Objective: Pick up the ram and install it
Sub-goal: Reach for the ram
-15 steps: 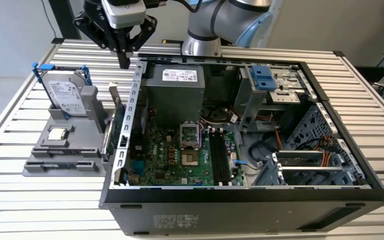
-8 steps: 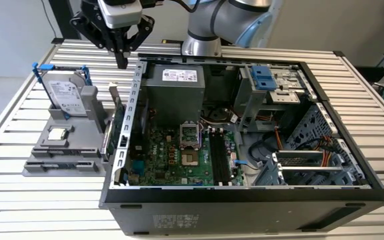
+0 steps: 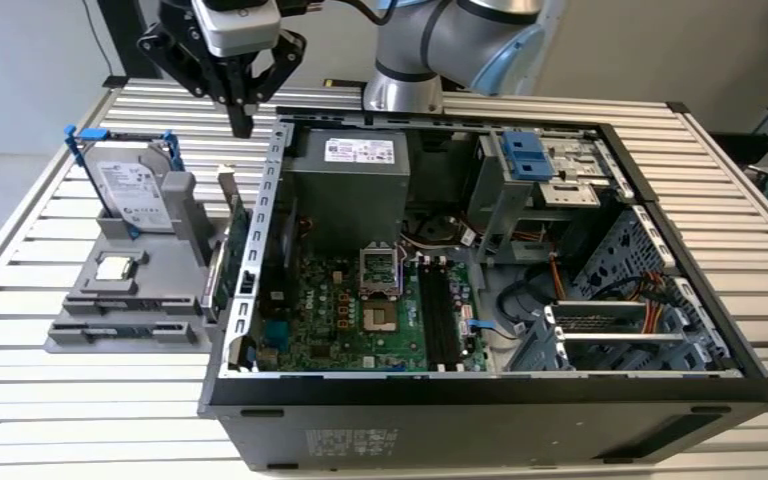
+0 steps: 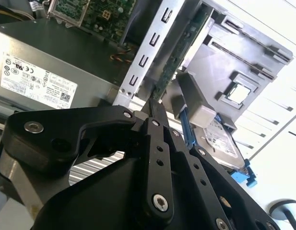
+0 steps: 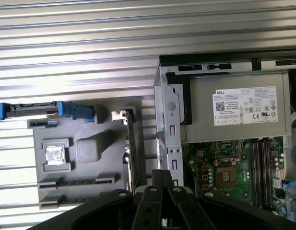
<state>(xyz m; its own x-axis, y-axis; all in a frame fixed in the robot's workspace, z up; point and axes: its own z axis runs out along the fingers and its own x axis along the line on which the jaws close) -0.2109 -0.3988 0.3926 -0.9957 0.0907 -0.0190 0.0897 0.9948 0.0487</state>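
Your gripper point(image 3: 240, 125) hangs above the far end of the grey holder point(image 3: 131, 305), clear of everything, close to the back corner of the computer case point(image 3: 491, 400). The ram point(image 3: 233, 245) isn't picked yet. It stands on its long edge in the two parallel slots at the holder's near end, and in both wrist views it reads as thin dark strips away from the fingertips point(image 5: 162, 176). Standing it edge-up looks deliberate, since the top edge is exposed for a pinch from above. The hard drive point(image 3: 131, 190) with blue rails sits upright in the same holder, and the processor chip point(image 3: 117, 268) lies flat in its own pocket, both apart from the ram. The case lies on its side on the slatted table point(image 3: 37, 380) with the panel off, so the motherboard point(image 3: 344, 320) and its memory slots point(image 3: 438, 310) face up; that suits a straight-down insert. The jaws look pinched together, tips meeting in one point, with nothing between them and nothing touched. The ram is in the holder, not in the case.
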